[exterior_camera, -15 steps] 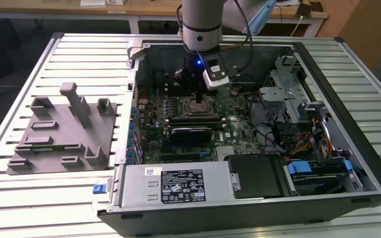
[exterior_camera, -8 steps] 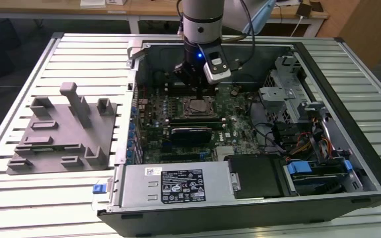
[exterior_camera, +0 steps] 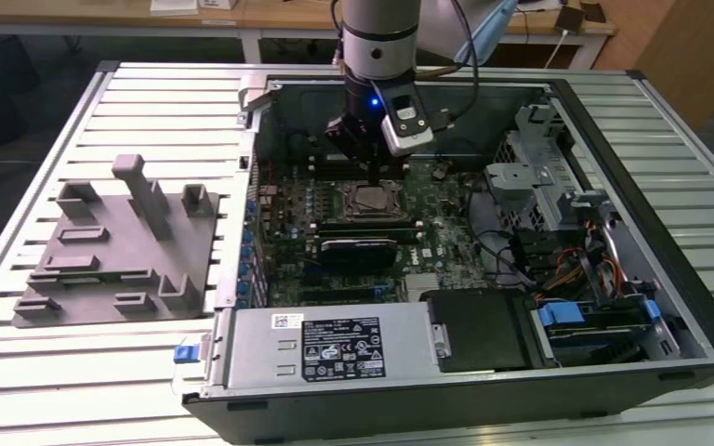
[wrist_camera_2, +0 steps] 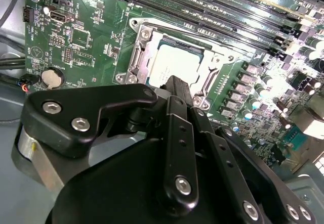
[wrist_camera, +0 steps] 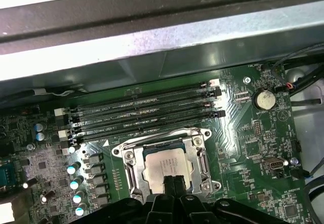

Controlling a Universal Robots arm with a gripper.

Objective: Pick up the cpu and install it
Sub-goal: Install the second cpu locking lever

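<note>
The cpu (exterior_camera: 367, 199) lies flat in the silvery socket frame (exterior_camera: 345, 212) on the green motherboard inside the open computer case. Both wrist views show its silvery-grey top (wrist_camera_2: 174, 64) (wrist_camera: 159, 166) inside the metal bracket (wrist_camera: 201, 155). My gripper (exterior_camera: 371, 177) hangs straight above the socket from the arm. Its two black fingers are pressed together, shut, with nothing between them, and their tips (wrist_camera: 173, 179) (wrist_camera_2: 178, 82) sit over the near edge of the cpu. I cannot tell whether they touch it.
Memory slots (wrist_camera: 147, 113) run just beyond the socket. A black finned block (exterior_camera: 357, 251) sits in front of it. The case walls, a drive cage (exterior_camera: 543, 177) and a power supply (exterior_camera: 326, 348) ring the board. A grey tray (exterior_camera: 115, 251) lies at the exterior view's left.
</note>
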